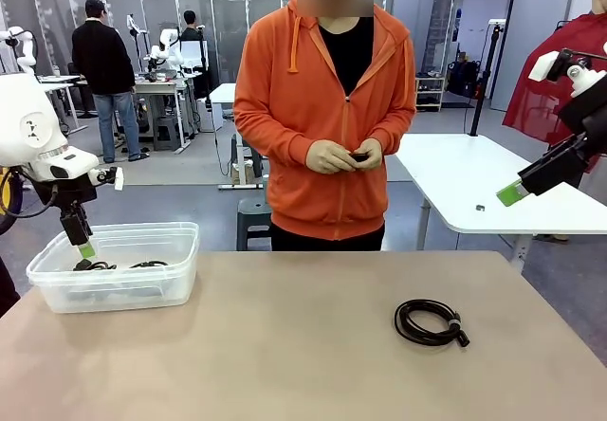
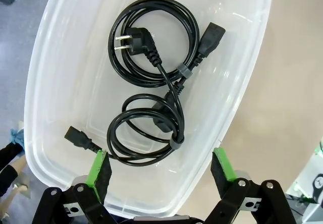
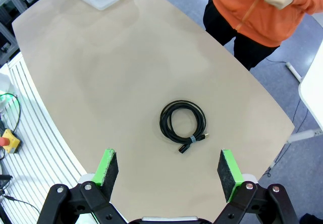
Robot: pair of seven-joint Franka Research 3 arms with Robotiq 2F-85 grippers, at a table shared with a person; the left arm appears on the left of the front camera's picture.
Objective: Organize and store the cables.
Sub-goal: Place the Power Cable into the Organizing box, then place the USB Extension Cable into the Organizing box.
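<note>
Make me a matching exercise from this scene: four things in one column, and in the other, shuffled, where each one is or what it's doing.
Column one
1. loose cable
2. clear bin
3. left pincer
4. person's hands

Column two
A. open, hovering over the bin
B. clasping a small dark item
C. coiled on the bare tabletop
D. holding two coiled cables

Pairs: 1-C, 2-D, 3-A, 4-B.

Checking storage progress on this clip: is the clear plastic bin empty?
No, two coiled black cables with plugs lie on the bottom of the bin.
</note>
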